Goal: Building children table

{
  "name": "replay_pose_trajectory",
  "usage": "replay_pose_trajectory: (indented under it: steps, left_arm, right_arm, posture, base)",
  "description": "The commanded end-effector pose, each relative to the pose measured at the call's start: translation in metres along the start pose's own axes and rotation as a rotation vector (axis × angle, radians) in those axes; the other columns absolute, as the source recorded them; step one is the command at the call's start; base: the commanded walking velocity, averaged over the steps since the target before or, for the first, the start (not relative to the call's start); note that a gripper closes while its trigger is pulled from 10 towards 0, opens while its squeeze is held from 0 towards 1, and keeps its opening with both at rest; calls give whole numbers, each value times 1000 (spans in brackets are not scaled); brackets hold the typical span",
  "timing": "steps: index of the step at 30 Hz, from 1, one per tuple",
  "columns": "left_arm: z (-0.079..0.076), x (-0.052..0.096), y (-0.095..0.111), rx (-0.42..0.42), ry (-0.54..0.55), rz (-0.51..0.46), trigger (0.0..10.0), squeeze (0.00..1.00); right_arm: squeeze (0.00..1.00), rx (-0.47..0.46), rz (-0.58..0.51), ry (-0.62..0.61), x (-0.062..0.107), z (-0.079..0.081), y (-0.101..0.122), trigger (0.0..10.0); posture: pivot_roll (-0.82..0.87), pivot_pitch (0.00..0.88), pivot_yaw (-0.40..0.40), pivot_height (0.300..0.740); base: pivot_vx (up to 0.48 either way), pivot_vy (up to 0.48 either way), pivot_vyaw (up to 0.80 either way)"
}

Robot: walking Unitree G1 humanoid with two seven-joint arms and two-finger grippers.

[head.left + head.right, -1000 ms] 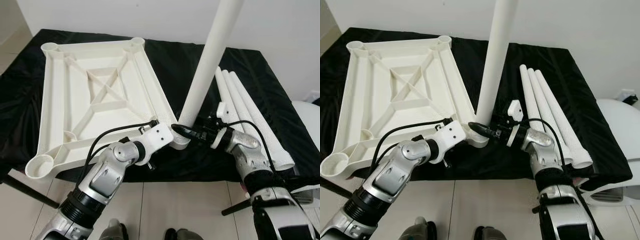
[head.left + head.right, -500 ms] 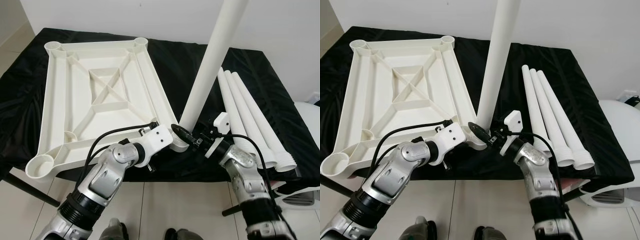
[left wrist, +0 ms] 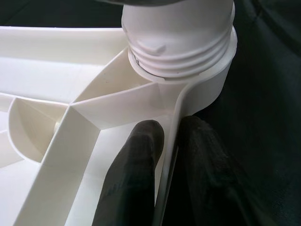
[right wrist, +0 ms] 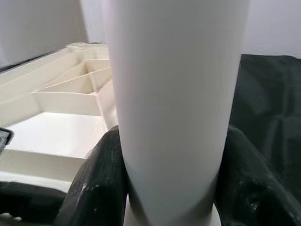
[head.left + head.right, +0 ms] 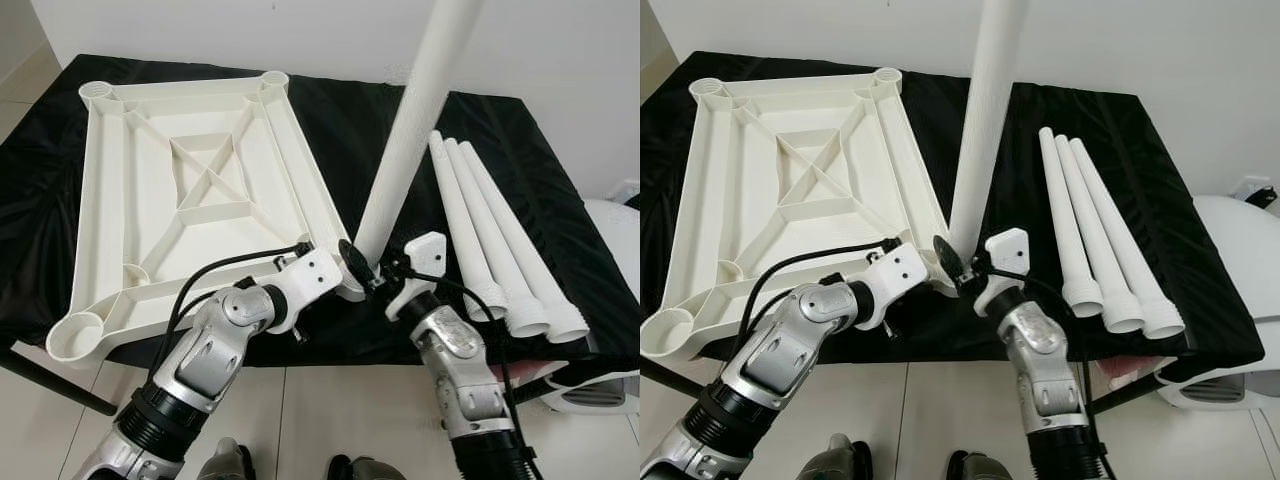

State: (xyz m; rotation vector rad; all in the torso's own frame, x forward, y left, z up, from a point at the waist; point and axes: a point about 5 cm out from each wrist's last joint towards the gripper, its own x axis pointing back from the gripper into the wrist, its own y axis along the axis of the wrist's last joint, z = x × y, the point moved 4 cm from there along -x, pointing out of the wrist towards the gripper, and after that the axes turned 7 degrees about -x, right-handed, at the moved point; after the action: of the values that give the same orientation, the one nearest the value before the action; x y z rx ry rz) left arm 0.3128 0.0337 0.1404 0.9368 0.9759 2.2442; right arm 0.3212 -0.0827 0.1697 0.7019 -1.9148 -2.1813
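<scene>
Swinging round beneath the leg over the past second, the right arm now comes at the base from nearly below rather than from the right side, and its wrist has rolled with it, which I read as a turn of the thread being driven. The right gripper [image 5: 362, 268] has its jaws closed on the upright leg [image 5: 412, 128] just above the base, the two black fingers [image 4: 96, 186] pressing on either side of the white tube in the right wrist view. The leg stands tall in the near right corner socket [image 3: 197, 84] of the upturned tabletop [image 5: 190, 190], and the left wrist view shows several threads still bare above the socket rim, so it is not yet seated. The left gripper [image 5: 335, 275] clamps the tabletop's rim just beside that socket, one finger [image 3: 134, 174] inside the wall and one outside, steadying the piece. The tabletop lies on the black-draped counter [image 5: 500, 130], and three spare legs [image 5: 500, 240] lie side by side to the right, well apart from the work. By my judgement this is the first of four legs, with more turns needed before it is tight.
</scene>
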Motion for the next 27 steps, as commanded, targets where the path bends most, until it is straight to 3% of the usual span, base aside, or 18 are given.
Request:
replay_pose_trajectory:
  steps: [1,4,5,16,17,21,22,27]
  left_arm:
    - [3,-1,11,-13,53,-35,10000,0]
    - [4,-1,11,-7,61,-31,10000,0]
    - [5,-1,10,-6,64,-30,10000,0]
    - [10,0,9,13,68,-34,10000,0]
    - [10,0,9,23,67,-36,10000,635]
    - [11,0,9,34,65,-38,10000,635]
    - [10,1,9,48,59,-44,10000,1000]
    - [10,2,12,66,43,-63,10000,1000]
  right_arm:
    - [0,3,36,-132,3,-7,-9,10000]
    - [24,-12,26,-168,2,-2,-8,10000]
    - [1000,-32,6,-156,1,1,-4,10000]
    - [1000,-71,-45,-142,5,-3,9,10000]
    - [1000,-71,-44,-137,5,-2,9,10000]
    - [1000,-37,-33,-130,5,-2,9,10000]
    - [0,-29,-31,-120,7,-1,10,10000]
    - [0,-31,-44,-93,14,-5,14,10000]
  posture:
    - [-33,97,-77,740]
    - [-34,98,-76,740]
    - [-37,99,-74,740]
    - [-41,107,-69,740]
    - [-41,107,-69,740]
    - [-44,110,-67,740]
    - [-47,110,-66,740]
    - [-54,109,-63,740]
  base:
    - [0,0,0]
    - [0,0,0]
    - [0,0,0]
    - [0,0,0]
    - [0,0,0]
    - [0,0,0]
    - [0,0,0]
    - [0,0,0]
